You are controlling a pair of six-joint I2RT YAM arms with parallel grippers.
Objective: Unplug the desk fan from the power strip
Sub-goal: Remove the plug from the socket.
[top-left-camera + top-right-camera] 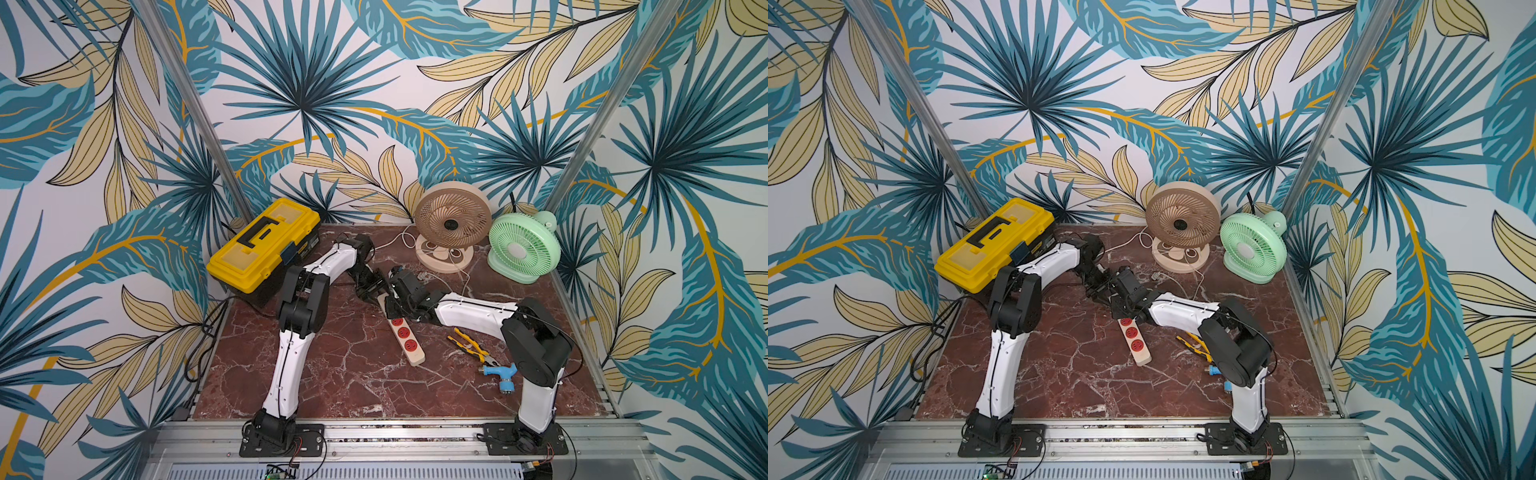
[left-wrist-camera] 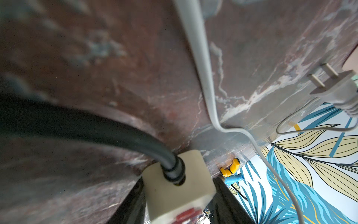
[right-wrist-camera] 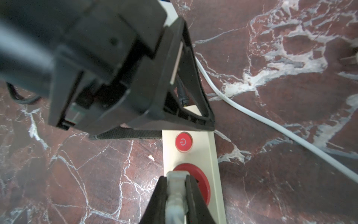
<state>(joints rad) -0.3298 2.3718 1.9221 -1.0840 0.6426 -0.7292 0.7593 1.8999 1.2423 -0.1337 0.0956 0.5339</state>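
At the middle of the red marble table point(image 1: 332, 374), the long cream-white power strip point(image 1: 409, 340) lay flat; left jaws clamped its end by the black cord point(image 2: 96, 128), right jaws gripped a pale grey plug point(image 3: 175, 194) at its red socket point(image 3: 203, 186).

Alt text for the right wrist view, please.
The right gripper pinches a pale plug seated in a red socket of the cream power strip, next to its red power button. The left gripper clamps the strip's end beyond the button, and a white cord lies on the marble table.
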